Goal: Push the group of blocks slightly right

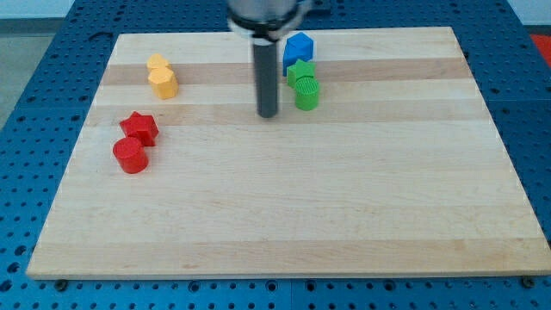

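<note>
The wooden board (284, 215) is filling most of the view, lying on a blue pegboard table (34, 52), and the dark rod is coming down from the view's top with my tip (269, 114) resting on the board. There is no gripper here, so nothing is being held: the tip is standing free, touching no block.

The relation that matters: the cluster of blocks is sitting just to the view's right of my tip, slightly above it, with a narrow gap between. So, in my judgement, the tip is already on the correct side, and a sweep toward the view's right looks set to meet the green pieces first. The cluster's long axis is running top to bottom.

Counting now: four in that cluster, two blue blocks (299, 47) at the top, a green star-like block (301, 73) under them, a green cylinder (307, 93) lowest. Well apart on the view's left, two yellow blocks (161, 76) are touching, and below them a red star (139, 128) and a red cylinder (131, 156). Eight blocks altogether.
</note>
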